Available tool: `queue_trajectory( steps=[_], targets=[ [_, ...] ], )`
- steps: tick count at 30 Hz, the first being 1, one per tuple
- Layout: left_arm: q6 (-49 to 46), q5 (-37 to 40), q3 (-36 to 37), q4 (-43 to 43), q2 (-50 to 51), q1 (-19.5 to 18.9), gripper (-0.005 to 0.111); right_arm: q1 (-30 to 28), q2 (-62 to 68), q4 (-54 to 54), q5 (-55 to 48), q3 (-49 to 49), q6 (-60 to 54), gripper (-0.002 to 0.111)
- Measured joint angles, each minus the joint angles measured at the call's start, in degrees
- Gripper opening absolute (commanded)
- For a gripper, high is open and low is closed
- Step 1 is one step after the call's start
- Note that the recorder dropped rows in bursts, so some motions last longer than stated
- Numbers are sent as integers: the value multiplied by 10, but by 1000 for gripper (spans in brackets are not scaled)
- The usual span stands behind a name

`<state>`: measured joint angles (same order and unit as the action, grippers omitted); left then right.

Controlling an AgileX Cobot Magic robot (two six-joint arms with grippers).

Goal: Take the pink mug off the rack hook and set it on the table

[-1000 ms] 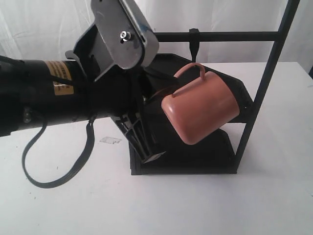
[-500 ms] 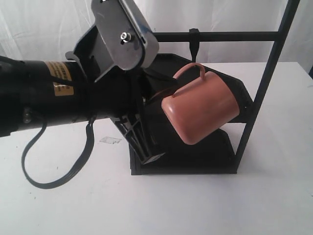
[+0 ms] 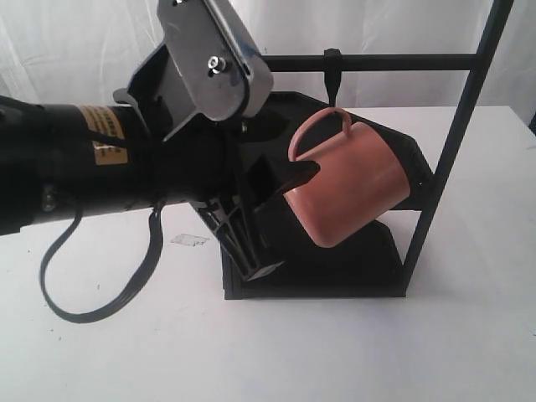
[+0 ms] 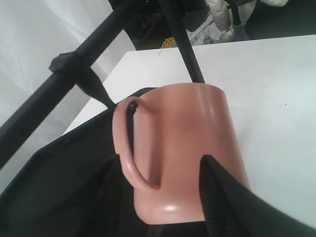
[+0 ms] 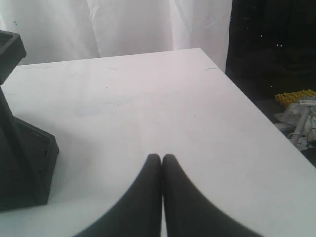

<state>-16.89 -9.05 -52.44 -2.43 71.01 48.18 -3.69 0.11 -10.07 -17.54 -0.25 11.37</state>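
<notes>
- Right tool [image 5: 162,159] — fingers pressed together, tips meeting low over the white table [image 5: 163,98]; the table's edge falls away on one side, and a corner of the rack's base stands on the other
- In the exterior view a wide stretch of table lies in front of the rack [image 3: 469,92], with a scrap of clear tape [image 3: 188,240] on it and a dark cable loop [image 3: 92,301] hanging from the left arm
- Left tool [image 3: 289,218] reaches in from the left, partly open about the handle of the pink mug [image 3: 352,188]; one finger [image 4: 222,197] lies along the mug's wall, though whether they touch is unclear, and the other sits on the far side of the handle
- The mug is tilted, base toward the tool, above an angled shelf [image 3: 410,155]
- Its handle loop hangs on the rack hook [image 3: 332,75] — the peg passes through it, just under the crossbar [image 3: 394,61]
- The right upright post stands near the mug's far side
</notes>
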Motion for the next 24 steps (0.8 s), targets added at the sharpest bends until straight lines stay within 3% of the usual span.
queue_trajectory(
  steps=[17, 24],
  targets=[
    [-1, -68, 0, 0, 45, -1, 52, 0, 0, 0, 0, 0, 0, 0],
    [-62, -92, 0, 0, 46, -8, 52, 0, 0, 0, 0, 0, 0, 0]
  ],
)
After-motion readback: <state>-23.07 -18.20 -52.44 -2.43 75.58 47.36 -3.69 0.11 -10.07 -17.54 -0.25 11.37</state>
